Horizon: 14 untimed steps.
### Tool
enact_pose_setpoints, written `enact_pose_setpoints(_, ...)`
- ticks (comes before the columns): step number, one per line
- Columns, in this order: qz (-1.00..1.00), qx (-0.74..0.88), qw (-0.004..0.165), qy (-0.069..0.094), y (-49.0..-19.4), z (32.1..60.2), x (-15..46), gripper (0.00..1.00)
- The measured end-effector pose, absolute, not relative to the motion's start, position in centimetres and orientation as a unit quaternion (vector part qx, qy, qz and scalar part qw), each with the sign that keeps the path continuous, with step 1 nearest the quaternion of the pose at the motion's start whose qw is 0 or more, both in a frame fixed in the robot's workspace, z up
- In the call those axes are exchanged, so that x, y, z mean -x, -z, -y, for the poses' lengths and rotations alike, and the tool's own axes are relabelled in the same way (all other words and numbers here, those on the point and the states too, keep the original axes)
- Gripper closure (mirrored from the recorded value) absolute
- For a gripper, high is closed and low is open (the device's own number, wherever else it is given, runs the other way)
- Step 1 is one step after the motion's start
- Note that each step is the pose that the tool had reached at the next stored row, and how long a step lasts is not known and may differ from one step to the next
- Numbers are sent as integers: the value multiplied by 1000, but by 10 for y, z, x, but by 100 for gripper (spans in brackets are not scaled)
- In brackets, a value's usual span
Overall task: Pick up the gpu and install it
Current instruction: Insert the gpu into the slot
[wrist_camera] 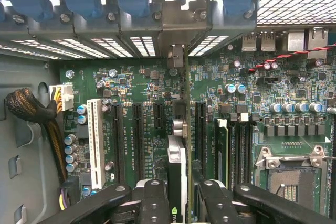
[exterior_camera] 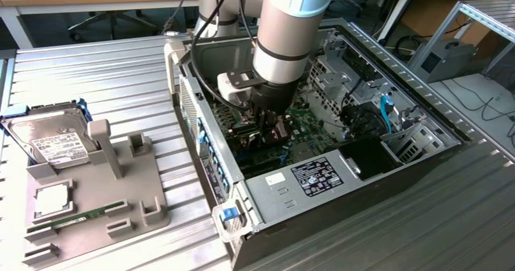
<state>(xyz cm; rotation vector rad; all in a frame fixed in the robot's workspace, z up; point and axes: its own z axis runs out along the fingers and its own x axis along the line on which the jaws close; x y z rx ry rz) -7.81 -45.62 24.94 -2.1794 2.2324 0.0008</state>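
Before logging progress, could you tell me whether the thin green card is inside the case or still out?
Inside: the gpu stands edge-on between the gripper fingers, above the motherboard.

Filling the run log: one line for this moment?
gripper: shut on gpu | place: inside computer case | gpu: edge-on, upright over motherboard slots

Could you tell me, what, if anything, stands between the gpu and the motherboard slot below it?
Nothing visible does. The gripper holds the gpu edge-on over the motherboard, its silver bracket meeting the case's rear slot openings.
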Motion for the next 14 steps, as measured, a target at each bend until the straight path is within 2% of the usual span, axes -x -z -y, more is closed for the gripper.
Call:
enact_pose_setpoints(11, -716, 698, 11, 0, -250, 456, 78, 73)
enact_pose_setpoints(13, -716, 698, 11, 0, -250, 456, 78, 72)
enact_pose_setpoints(14, -716, 698, 11, 0, -250, 456, 78, 65)
